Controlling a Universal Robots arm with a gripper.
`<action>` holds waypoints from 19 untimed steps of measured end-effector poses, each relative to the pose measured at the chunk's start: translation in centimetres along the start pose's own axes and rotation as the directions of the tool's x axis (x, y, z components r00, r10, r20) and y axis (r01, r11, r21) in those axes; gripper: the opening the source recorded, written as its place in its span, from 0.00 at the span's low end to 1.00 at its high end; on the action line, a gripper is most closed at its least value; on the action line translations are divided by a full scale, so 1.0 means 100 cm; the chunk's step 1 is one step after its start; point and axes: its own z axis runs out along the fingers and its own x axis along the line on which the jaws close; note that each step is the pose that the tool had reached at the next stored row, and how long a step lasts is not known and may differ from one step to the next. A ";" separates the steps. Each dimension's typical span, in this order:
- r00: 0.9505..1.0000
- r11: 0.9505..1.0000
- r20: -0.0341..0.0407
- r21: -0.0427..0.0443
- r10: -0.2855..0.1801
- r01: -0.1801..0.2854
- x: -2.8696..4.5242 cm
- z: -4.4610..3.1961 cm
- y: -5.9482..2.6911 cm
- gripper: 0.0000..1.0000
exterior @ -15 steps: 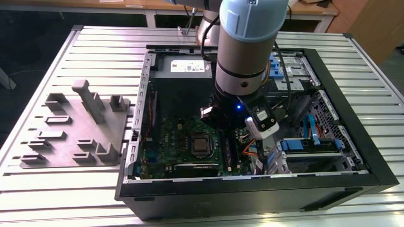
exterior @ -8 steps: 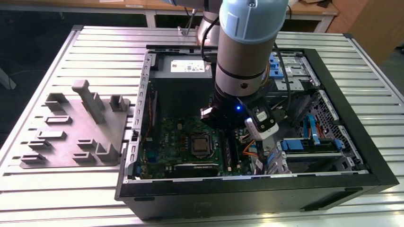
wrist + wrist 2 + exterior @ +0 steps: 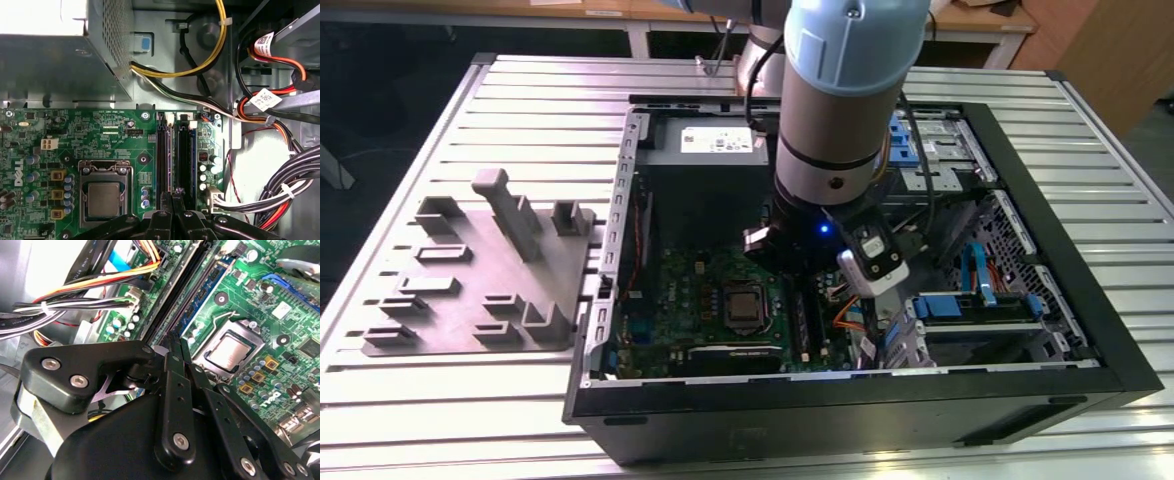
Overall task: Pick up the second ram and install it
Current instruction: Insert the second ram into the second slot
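- You had soft, even light on the worktop (image 3: pixel 520 90) in the exterior view; the case (image 3: pixel 787 420) interior lay in shadow.
- In the first wrist view, the power supply (image 3: pixel 45 20) burned out white.
- In the second wrist view, the hand (image 3: pixel 176 342) read near-black.

The second ram (image 3: pixel 173 155), thin and dark, stands on edge among the black sockets (image 3: pixel 186 155).

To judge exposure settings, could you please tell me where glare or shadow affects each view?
First wrist view: the metal box blows out white along one edge. Second wrist view: glare whitens behind the cables. Exterior view: the motherboard lies shaded.
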 end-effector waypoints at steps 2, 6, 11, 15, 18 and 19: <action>1.000 1.000 0.000 0.000 0.000 0.000 0.0000 0.0006 0.0000 0.12; 1.000 1.000 0.000 0.000 0.000 0.000 0.0001 0.0015 -0.0001 0.12; 1.000 1.000 0.000 0.006 0.000 0.000 0.0000 0.0018 -0.0001 0.12; 1.000 1.000 0.000 0.007 0.000 0.000 0.0001 0.0019 -0.0001 0.12; 1.000 1.000 0.000 0.007 0.000 0.000 0.0001 0.0020 -0.0001 0.12; 1.000 1.000 0.000 0.007 0.000 0.000 0.0001 0.0021 -0.0001 0.12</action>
